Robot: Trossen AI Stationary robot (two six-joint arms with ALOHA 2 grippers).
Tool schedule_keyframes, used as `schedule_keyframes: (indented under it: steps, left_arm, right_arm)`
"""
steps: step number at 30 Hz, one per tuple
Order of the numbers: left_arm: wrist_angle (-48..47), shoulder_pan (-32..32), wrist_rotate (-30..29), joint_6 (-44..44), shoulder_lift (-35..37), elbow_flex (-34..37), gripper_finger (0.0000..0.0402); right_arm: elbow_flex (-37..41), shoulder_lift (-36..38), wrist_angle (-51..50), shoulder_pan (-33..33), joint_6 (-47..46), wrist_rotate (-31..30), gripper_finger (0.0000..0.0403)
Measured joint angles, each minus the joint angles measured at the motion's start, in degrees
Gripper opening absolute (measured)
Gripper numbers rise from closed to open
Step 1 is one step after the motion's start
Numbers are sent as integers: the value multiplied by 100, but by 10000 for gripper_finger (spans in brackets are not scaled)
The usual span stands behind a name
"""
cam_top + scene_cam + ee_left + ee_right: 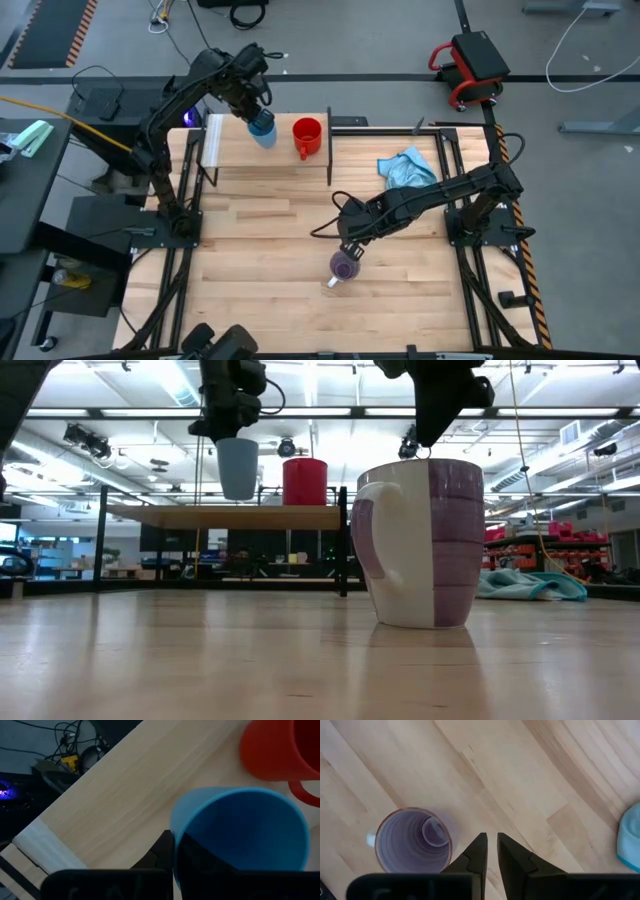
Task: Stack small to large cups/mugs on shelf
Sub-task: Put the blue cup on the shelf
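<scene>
My left gripper (255,112) is shut on the light blue cup (263,129), which is held a little above the light-wood shelf (235,150), next to the red mug (307,137). The red mug stands upright on the shelf (200,516). The lilac mug (345,265) stands upright on the tabletop, handle toward the near left. My right gripper (491,847) hovers just above the mug and to one side of it. Its fingers are slightly open and touch nothing. My left gripper holds the light blue cup by its rim (176,836). One finger (161,854) is outside the wall and the other is inside the cup. The fingers come from above, pointing down. The cup (238,466) hangs upright, lifted clear of the shelf.
A crumpled light blue cloth (408,168) lies on the table to the right of the shelf and shows in the right wrist view (630,837). The shelf's black legs (343,540) stand on the far part of the tabletop. Bare planks (260,260) surround the lilac mug.
</scene>
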State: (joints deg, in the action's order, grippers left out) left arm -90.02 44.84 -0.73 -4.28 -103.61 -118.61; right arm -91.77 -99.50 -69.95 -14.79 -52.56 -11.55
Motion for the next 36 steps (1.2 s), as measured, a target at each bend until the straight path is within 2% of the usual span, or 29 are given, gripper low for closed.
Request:
schedule_keyframes:
  steps: [36]
  left_arm:
    - [0, 199, 11, 16, -276, -2, 10]
  right_arm:
    - [0, 0, 105, 40, -41, 4, 50]
